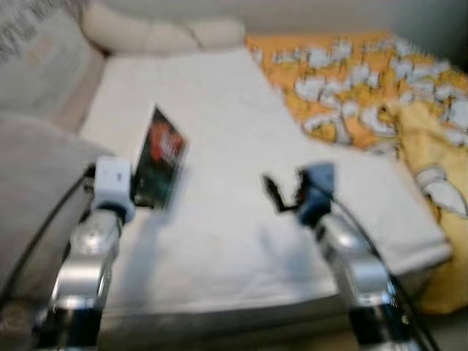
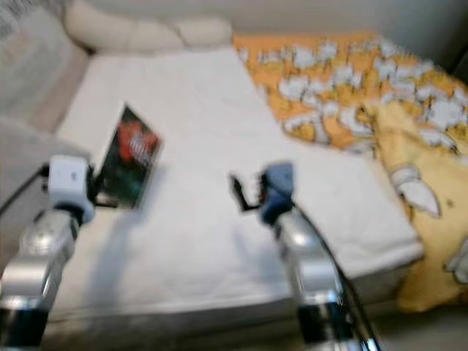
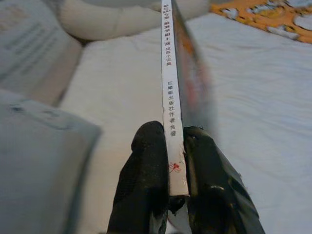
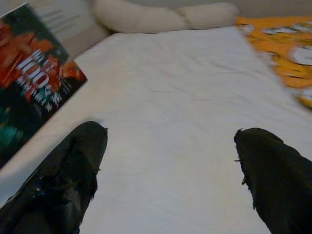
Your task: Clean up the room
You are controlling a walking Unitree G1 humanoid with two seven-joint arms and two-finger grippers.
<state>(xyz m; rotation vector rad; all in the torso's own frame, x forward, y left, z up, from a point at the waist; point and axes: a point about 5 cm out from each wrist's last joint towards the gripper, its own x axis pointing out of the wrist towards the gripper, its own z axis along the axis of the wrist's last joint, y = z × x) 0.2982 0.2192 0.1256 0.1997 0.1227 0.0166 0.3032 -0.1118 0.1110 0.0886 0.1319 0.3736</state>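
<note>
A thin dark-covered paperback book [image 3: 174, 97] is clamped by its spine in the left gripper [image 3: 177, 183], apparently for tidying away; beside it, the right gripper [image 4: 168, 165] is held wide open above the white bedsheet [image 1: 241, 219].

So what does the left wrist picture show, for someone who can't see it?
Two black fingers of the left gripper pinch a thin book with a white spine, seen edge-on, above a bed's white sheet. A cream bolster pillow and an orange patterned blanket lie beyond.
</note>
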